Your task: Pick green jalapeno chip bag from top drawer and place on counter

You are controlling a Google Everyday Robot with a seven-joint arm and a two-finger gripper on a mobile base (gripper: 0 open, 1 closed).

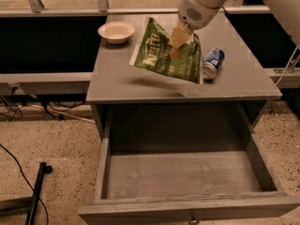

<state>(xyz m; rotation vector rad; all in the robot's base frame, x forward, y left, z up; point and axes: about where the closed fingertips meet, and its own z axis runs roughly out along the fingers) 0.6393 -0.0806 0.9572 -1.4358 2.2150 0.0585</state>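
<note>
My gripper (178, 36) is shut on the green jalapeno chip bag (164, 55) near its top edge. It holds the bag tilted a little above the middle of the grey counter (140, 86). The bag hangs down from the pale fingers (177, 35), and its shadow falls on the counter below. The white arm comes in from the upper right. The top drawer (187, 177) is pulled fully open below the counter, and nothing shows inside it.
A blue soda can (213, 63) lies on its side on the counter just right of the bag. A white bowl (116, 32) stands at the counter's back left. Cables and a black stand (37, 191) lie on the speckled floor at left.
</note>
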